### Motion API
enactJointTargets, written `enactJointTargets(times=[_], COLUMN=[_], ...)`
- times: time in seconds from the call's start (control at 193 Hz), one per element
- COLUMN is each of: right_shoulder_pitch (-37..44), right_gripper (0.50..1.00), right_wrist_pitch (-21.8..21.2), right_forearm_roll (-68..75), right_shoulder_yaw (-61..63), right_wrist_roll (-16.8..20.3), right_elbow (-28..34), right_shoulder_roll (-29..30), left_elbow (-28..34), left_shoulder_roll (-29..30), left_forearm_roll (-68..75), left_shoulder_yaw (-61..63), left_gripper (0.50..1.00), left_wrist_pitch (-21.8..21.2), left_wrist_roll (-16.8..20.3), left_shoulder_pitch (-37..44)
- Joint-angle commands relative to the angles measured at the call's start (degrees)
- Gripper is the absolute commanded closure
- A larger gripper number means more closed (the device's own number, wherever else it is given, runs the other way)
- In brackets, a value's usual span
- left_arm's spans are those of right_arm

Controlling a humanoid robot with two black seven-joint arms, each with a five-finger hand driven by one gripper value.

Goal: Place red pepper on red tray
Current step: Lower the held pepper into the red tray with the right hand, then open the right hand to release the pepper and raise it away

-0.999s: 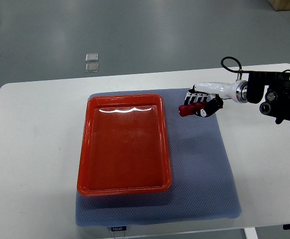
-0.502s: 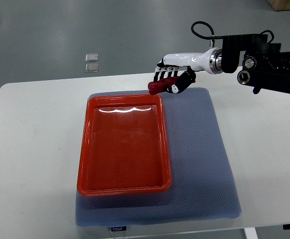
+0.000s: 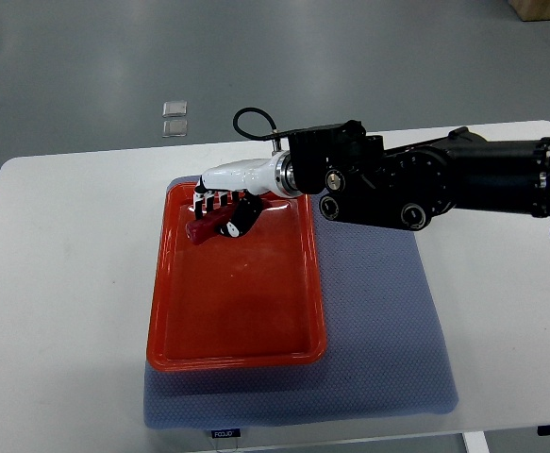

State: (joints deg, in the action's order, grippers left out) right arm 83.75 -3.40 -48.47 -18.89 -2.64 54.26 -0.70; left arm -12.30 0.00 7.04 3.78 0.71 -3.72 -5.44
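Observation:
The red tray lies on a blue-grey mat, left of the table's middle. My right hand reaches in from the right edge and is over the tray's far left part. Its fingers are curled around the red pepper, whose dark red end sticks out to the left of the hand. I cannot tell whether the pepper touches the tray floor. The left arm does not show.
The blue-grey mat covers the middle of the white table. My right forearm, black and bulky, crosses above the mat's far right part. Two small clear squares lie on the floor beyond the table.
My right hand has carried the pepper left, from above the mat's far right side, past the tray's far right corner, to over the tray's far left part.

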Motion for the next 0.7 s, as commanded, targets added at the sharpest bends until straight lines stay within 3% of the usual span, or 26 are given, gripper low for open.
enactJointTargets(times=[0.0,0.569,0.694], right_shoulder_pitch=[-2.7,-8.9,-9.2], right_gripper=[1.000,1.000,0.932], right_wrist_pitch=[0.2,1.7,1.7], right_forearm_roll=[-0.4,-0.7,-0.2], right_shoulder_yaw=[0.0,0.1,0.1], right_wrist_roll=[0.0,-0.1,-0.2], right_elbow=[-2.3,-6.0,-6.1], right_shoulder_roll=[0.7,0.7,0.7], left_elbow=[-0.1,-0.1,0.1], left_shoulder_roll=[0.0,0.0,0.0], left_forearm_roll=[0.0,0.0,0.0], left_shoulder_yaw=[0.0,0.0,0.0], left_gripper=[0.500,0.500,0.500], left_wrist_pitch=[0.0,0.0,0.0], left_wrist_roll=[0.0,0.0,0.0], left_shoulder_pitch=[0.0,0.0,0.0])
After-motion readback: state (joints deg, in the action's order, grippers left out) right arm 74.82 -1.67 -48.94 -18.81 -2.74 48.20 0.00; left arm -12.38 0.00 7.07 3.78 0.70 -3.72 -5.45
